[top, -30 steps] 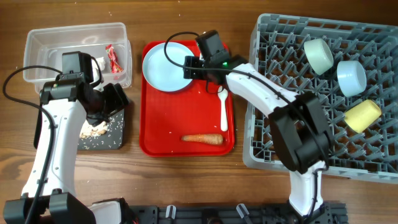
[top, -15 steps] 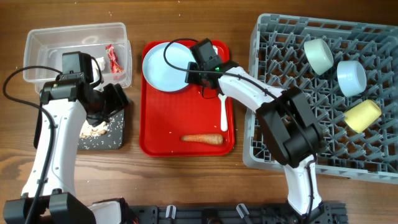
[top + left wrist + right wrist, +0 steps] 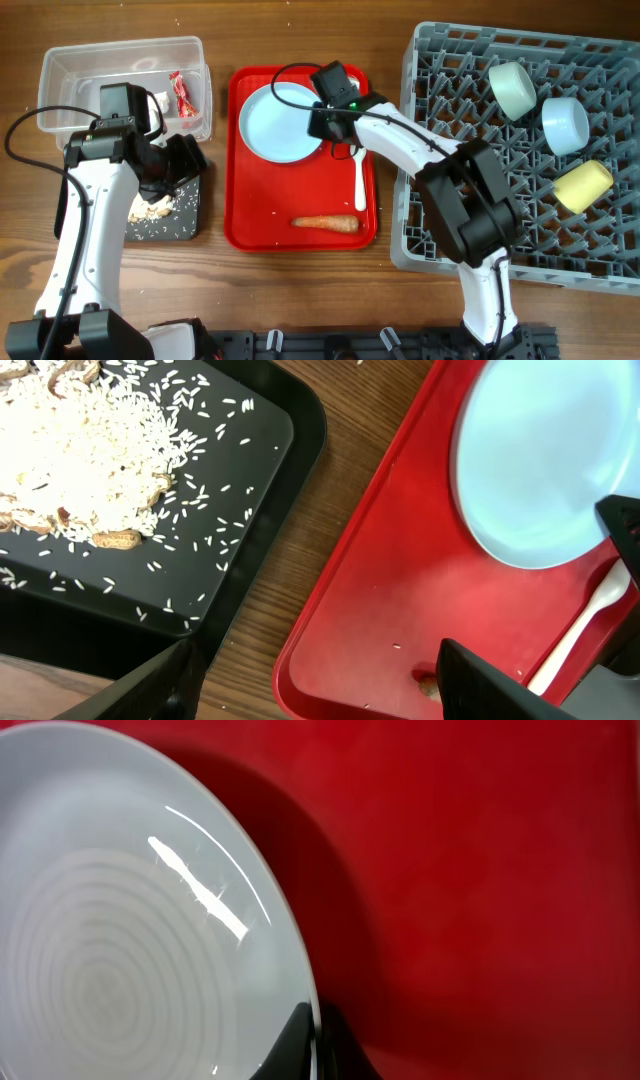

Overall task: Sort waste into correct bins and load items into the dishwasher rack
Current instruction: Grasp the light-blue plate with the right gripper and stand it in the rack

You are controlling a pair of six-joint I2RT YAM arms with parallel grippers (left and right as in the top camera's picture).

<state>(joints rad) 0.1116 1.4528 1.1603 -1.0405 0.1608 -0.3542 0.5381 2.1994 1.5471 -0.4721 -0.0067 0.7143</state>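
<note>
White plate (image 3: 283,122) is clamped at its right rim by your right gripper (image 3: 323,128). Since a second ago it's slid right and toward the middle of the red tray (image 3: 250,225), closer to the white spoon (image 3: 360,172). Your left gripper (image 3: 188,160) hangs spread and empty over the black tray (image 3: 165,228) edge, same spot as before.

Setting: a robotics lab bench staged as a kitchen clean-up station. Indicators: a cabled left arm (image 3: 85,230) and right arm (image 3: 420,150) by a black rail (image 3: 340,345) at the edge of a wood counter (image 3: 300,290). The counter carries a dishwasher rack (image 3: 450,60), a serving tray (image 3: 250,225), a clear tub (image 3: 60,75) and a black tray (image 3: 190,225).
</note>
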